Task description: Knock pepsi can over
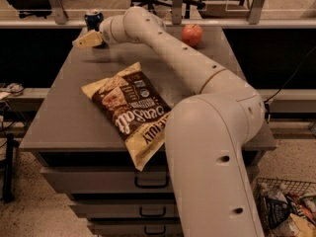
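The small blue metal pepsi can with the silver top rim (pixel 93 19) stands upright at the far left corner of the grey metal table with drawers (pixel 54 127), very near to the back edge. The beige two-finger gripper (pixel 87 40) is just in front of the can and a little to its left, low over the table surface. Its fingers are wide open and hold nothing. I cannot tell whether the gripper touches the can or is only beside it.

In my judgement the main danger is the place of the can. Behind it and to its left there is little table, so a strong push from the front can send it over the edge and not only lay it on its side. A second danger is the height of the contact. If the gripper meets the can low, near its base, the can may only slide upright. A contact near the top rim tips it more surely. Third, the tip points to the left of the can, so a sweep may pass beside it without contact.

The brown and yellow crinkled chip bag (pixel 131 110) lies in the middle of the table, and the round red apple (pixel 192 34) is at the far right, well apart from the gripper. Both seem safe.
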Controlling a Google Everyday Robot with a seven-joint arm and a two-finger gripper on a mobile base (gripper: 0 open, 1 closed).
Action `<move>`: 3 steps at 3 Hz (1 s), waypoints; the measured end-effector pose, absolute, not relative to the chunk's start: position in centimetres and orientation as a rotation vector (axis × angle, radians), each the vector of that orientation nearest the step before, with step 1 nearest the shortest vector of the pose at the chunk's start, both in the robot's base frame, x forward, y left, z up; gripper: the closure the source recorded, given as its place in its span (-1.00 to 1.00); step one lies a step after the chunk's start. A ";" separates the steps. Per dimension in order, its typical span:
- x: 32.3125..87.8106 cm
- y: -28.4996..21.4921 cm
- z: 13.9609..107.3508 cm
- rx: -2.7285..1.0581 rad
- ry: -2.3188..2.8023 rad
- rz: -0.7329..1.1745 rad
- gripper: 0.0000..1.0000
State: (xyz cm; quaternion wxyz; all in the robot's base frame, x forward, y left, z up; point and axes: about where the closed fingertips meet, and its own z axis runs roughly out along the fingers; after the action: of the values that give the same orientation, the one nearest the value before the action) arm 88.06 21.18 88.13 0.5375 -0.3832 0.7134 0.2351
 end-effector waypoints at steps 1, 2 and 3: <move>89.6 22.4 88.4 -0.856 1.668 0.576 -0.67; 91.0 22.7 88.8 -0.813 1.638 0.577 -0.22; 91.8 22.1 89.8 -0.795 1.596 0.561 0.25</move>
State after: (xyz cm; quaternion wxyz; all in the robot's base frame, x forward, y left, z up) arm 91.78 22.09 89.81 0.5942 -0.3419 0.6869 0.2412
